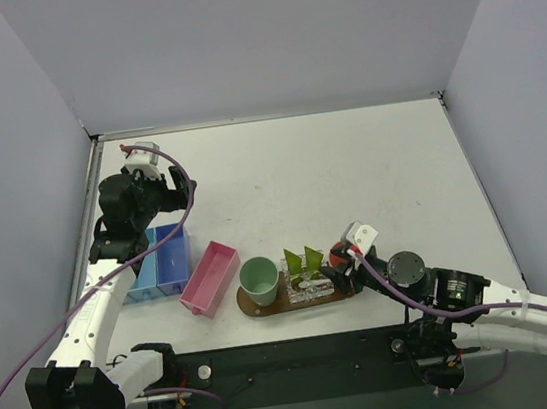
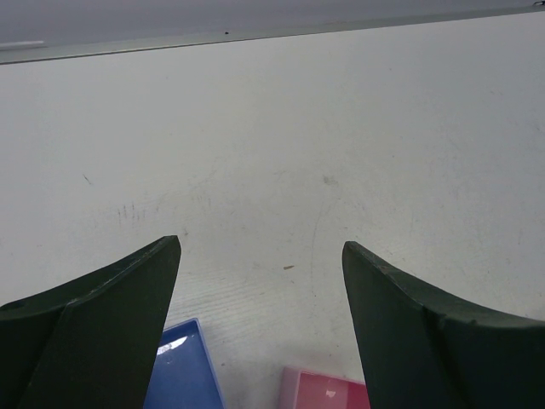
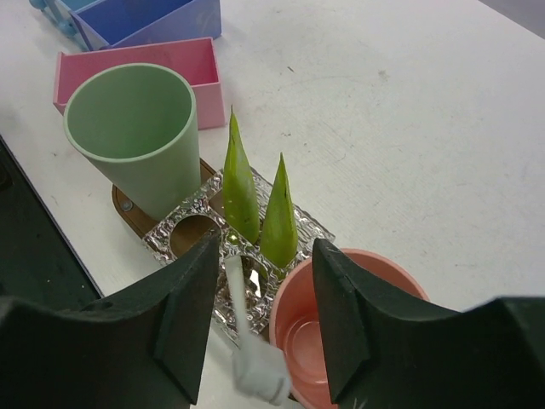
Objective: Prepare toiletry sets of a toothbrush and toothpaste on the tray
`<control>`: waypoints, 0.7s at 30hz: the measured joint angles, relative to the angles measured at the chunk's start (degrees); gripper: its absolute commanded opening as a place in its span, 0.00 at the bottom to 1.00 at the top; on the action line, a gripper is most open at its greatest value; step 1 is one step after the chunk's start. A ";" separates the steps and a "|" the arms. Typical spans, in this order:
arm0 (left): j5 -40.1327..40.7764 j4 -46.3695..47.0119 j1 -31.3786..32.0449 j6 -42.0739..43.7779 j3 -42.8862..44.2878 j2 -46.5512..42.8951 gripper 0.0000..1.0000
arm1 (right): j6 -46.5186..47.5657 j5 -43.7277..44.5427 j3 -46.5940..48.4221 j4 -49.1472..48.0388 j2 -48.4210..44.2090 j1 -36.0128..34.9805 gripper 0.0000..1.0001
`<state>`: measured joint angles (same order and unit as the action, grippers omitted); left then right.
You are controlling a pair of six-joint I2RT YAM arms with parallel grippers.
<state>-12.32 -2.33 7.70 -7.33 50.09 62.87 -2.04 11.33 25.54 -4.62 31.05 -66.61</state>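
R gripper [image 3: 266,247] jaws apart, nothing clamped, slim white item [image 3: 255,371] under gap, ID unclear, tray [image 1: 257,309] at near edge of table [image 1: 349,164], long axis L-R, green cup [image 3: 136,136] on L end, pink cup [image 3: 341,332] at R end, L gripper [image 2: 262,245] wide apart, empty.

White links, black joints and purple cables [image 1: 186,176] on the left arm [image 1: 87,320] and right arm [image 1: 516,319]; the left gripper [image 2: 261,247] has black fingers [image 2: 102,332].
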 measured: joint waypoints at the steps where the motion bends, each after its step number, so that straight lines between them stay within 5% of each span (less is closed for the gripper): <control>1: -0.02 0.00 0.00 0.00 0.00 0.00 0.88 | -0.02 0.17 0.02 0.44 -0.15 -0.15 0.45; 16: -0.37 0.00 0.00 0.02 0.00 0.00 0.88 | 0.00 0.74 4.09 6.19 -0.76 -0.57 0.54; 21: -1.64 0.00 0.02 0.00 0.00 0.00 0.88 | -1.18 -1.29 11.52 14.62 2.23 -0.57 0.48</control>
<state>-13.96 -2.33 7.73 -7.33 50.09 62.87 -3.22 10.04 37.06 10.00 33.28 -67.18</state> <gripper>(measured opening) 0.874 0.513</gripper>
